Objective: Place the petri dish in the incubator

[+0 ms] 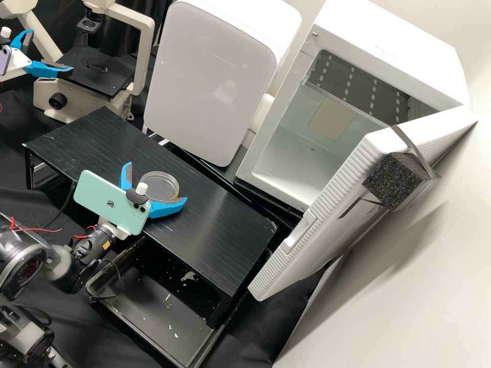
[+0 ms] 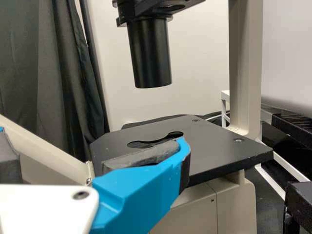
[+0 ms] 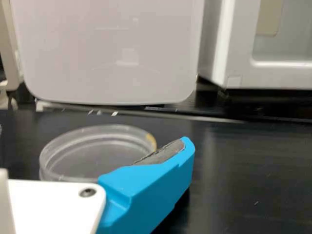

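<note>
In the high view, the right gripper (image 1: 156,181) stands open at the black raised shelf, its fingers on either side of the clear petri dish (image 1: 164,188). The dish lies flat on the shelf; whether a finger touches it, I cannot tell. The right wrist view has the right gripper (image 3: 97,146) with one blue finger in front of the dish (image 3: 92,152). The white incubator (image 1: 388,56) stands at the back right, door swung open; its front frame (image 3: 273,75) appears in the right wrist view. Over by the microscope is the left gripper (image 1: 49,51), open and empty; its own view has the left gripper (image 2: 95,146) beside the stage.
The black shelf (image 1: 225,214) runs toward the incubator's open door (image 1: 317,225), which carries a black foam block (image 1: 394,179). A closed white cabinet (image 1: 209,82) stands behind the shelf. The microscope stage (image 2: 219,151) is near the left arm. A black tray (image 1: 169,306) sits below the shelf.
</note>
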`<state>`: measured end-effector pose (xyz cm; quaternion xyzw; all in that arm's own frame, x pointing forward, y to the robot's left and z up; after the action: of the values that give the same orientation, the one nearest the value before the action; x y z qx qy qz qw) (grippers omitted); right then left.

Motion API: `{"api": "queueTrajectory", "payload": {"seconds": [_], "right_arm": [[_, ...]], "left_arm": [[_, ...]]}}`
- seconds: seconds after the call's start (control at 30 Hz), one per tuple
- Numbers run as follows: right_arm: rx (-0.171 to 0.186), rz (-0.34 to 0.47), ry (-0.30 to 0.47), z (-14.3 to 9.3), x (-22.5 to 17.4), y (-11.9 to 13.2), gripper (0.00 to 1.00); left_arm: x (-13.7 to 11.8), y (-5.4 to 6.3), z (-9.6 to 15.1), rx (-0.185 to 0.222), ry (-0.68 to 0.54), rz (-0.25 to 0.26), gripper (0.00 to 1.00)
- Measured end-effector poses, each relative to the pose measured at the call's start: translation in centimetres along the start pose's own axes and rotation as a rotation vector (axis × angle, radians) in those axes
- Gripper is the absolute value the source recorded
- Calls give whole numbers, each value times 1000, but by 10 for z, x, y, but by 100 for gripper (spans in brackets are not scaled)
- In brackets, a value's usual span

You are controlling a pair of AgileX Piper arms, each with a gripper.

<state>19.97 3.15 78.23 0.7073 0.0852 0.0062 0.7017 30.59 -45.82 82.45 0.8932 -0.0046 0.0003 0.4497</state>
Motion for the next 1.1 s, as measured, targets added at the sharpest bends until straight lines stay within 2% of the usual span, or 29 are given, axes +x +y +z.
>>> {"api": "queueTrajectory", "payload": {"seconds": [0.17,0.4,0.43,1.1], "right_arm": [[-23,-8,-11,2,2,-2,100],[-23,5,-16,3,3,0,100],[-23,5,-16,3,3,0,0],[-23,14,-25,5,3,2,0]], "left_arm": [[0,0,0,0,0,0,100],[0,0,0,0,0,0,100],[0,0,0,0,0,0,100],[0,0,0,0,0,0,100]]}}
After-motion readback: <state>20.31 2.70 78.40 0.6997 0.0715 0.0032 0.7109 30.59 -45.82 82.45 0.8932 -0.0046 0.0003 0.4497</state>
